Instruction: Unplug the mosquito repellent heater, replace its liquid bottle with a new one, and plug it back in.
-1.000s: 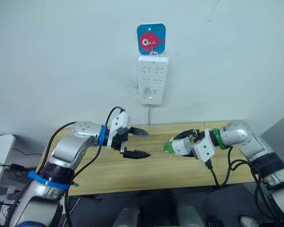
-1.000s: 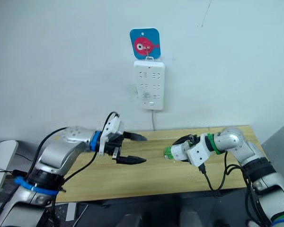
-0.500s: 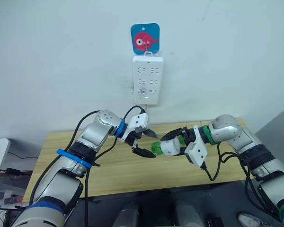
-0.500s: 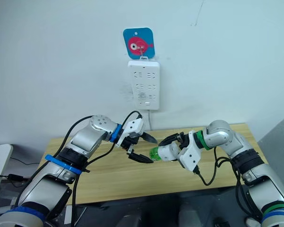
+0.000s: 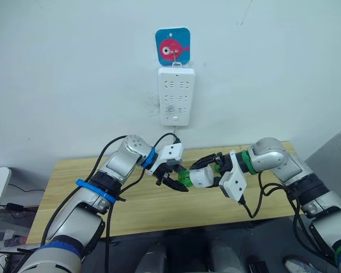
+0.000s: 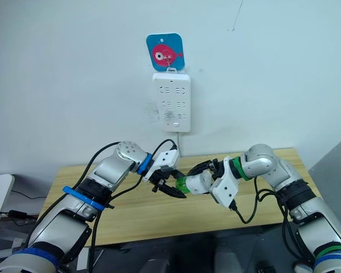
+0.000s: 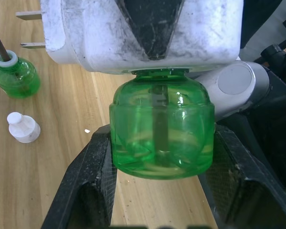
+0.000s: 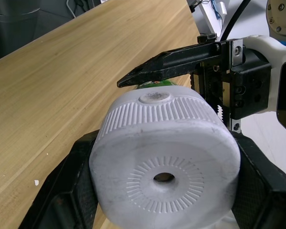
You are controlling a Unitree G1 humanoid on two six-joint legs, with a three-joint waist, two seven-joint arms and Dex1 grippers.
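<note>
The mosquito repellent heater, a small white rounded plastic unit with a ribbed round top and a centre hole, is clamped between the two black fingers of the right gripper, held in the air above the light wooden table. Its long axis lies roughly level, the holed top facing back toward the right wrist and its bottle end toward the left arm; two metal plug prongs stick out from its side.

One translucent green liquid bottle is seated in the heater's underside, and the left gripper has its two fingers closed around that bottle's sides, one on each flank.

Beyond the left gripper, on the table, stand one second green bottle with a bare dark wick and one small white cap just beside it.

On the wall behind both grippers hangs one long white multi-socket power strip under one blue square hook with a red fish.
</note>
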